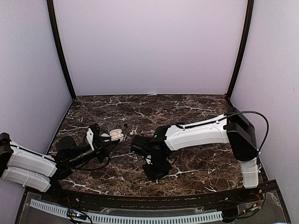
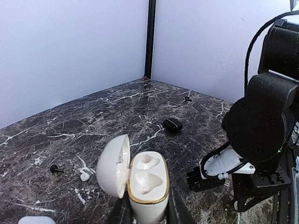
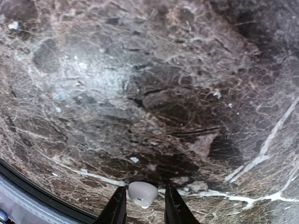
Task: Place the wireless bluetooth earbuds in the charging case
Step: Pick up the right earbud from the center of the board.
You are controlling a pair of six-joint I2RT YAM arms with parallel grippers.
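One glossy white earbud (image 3: 142, 193), rounded, lying between open right fingers (image 3: 117, 210)

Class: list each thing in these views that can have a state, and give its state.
White case: lid open, both wells empty.
Left gripper: shut on white case.
Bud at right gripper: white, between the right fingers, not in a case.
Right gripper: part open around that bud.
Loose white bud: lying free.
Black bud: lying free.
Black case: closed.
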